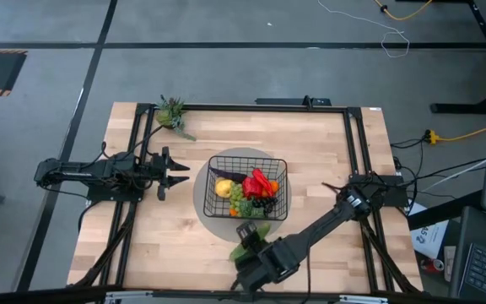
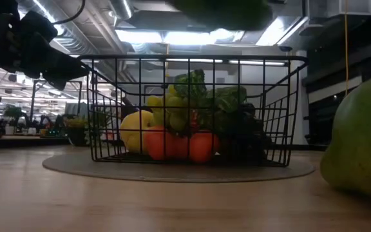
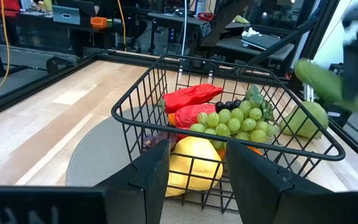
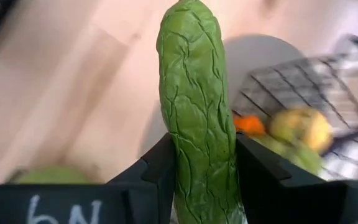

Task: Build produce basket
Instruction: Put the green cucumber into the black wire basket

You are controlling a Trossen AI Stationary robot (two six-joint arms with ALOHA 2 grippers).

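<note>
At lower centre of the high view, just below the basket: right tool, fingers pinching the cucumber around its middle, the body standing out on both sides of the fingertips. Raised off the desk, to judge by the low view, where a green shape hangs at the top edge.

Risk, item one: the grip sits near the middle of a long, wrinkled, rubbery piece. A quick swing could let it pivot or slide out between the fingers before it reaches the rim.

Basket, centre of the high view, on a round grey mat. Contents: yellow fruit, red peppers, green grapes, dark grapes, orange pieces at the floor.

Risk, item two: the pile is already high. Laid across it, the cucumber may roll off or bridge the wire rim and tip out; lowered end first, it may snag the mesh and drag the basket off its mat.

Pear, on the desk near the basket's lower edge, close under the right arm.

Risk, item three: the arm could knock it rolling.

Left tool, centre left, fingers spread and empty, pointed at the basket; waiting, well clear.
</note>
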